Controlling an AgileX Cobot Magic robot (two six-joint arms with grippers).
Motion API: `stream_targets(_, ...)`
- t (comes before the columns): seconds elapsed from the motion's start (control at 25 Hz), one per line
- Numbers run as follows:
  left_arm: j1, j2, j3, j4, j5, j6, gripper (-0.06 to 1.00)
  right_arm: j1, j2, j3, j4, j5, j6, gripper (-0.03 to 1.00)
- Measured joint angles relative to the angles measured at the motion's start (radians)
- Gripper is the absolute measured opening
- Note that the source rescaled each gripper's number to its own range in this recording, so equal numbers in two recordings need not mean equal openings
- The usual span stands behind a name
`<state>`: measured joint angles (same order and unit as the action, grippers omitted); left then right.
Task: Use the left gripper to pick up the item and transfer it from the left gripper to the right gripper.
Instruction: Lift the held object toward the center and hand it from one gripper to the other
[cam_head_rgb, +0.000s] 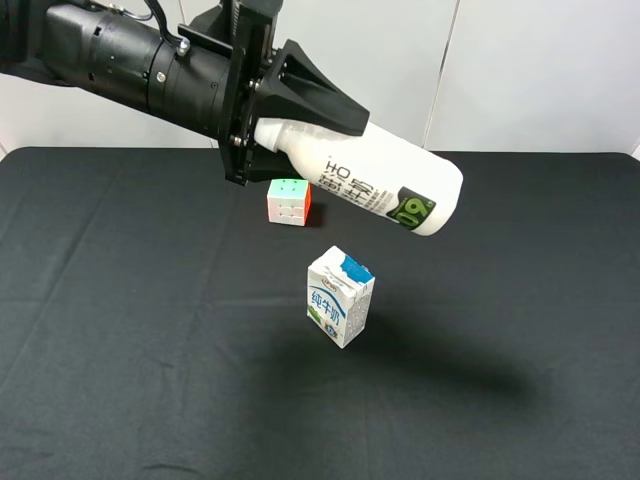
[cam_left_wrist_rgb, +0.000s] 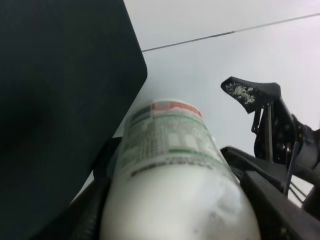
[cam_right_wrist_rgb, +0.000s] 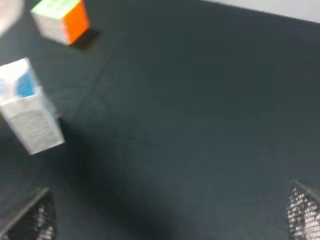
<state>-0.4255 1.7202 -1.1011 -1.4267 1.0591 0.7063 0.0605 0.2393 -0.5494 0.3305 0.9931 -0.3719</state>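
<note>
My left gripper (cam_head_rgb: 290, 125) is shut on the item, a white bottle (cam_head_rgb: 375, 180) with dark lettering and a green mark. It holds the bottle by the cap end, high above the black table (cam_head_rgb: 120, 300). The bottle tilts, with its base pointing right and down. In the left wrist view the bottle (cam_left_wrist_rgb: 172, 170) fills the space between the left gripper's fingers (cam_left_wrist_rgb: 92, 207). Part of the right gripper, one black finger (cam_left_wrist_rgb: 247, 91), shows beyond the bottle's base. The right gripper (cam_right_wrist_rgb: 170, 222) is open wide and empty. It is outside the exterior high view.
A white-and-blue milk carton (cam_head_rgb: 340, 297) stands upright on the table, below the bottle's base. A pastel puzzle cube (cam_head_rgb: 289, 201) sits behind it. Both show in the right wrist view, the carton (cam_right_wrist_rgb: 30, 120) and the cube (cam_right_wrist_rgb: 61, 21). A white wall stands behind.
</note>
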Motion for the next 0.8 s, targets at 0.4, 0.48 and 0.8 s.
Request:
stream_targets(0.4,0.000,0.000,0.000,-0.001,0.000,0.003,0.02,0.248,0.208,-0.112,0.013,-0.140,-0.123,1.00)
stream_targets(0.48,0.000,0.000,0.000,-0.001,0.000,0.003,0.02,0.314,0.247,-0.137,-0.020,-0.156,-0.124,1.00)
stream_targets(0.8,0.000,0.000,0.000,-0.001,0.000,0.003,0.02,0.560,0.486,-0.242,-0.124,-0.215,-0.124,1.00)
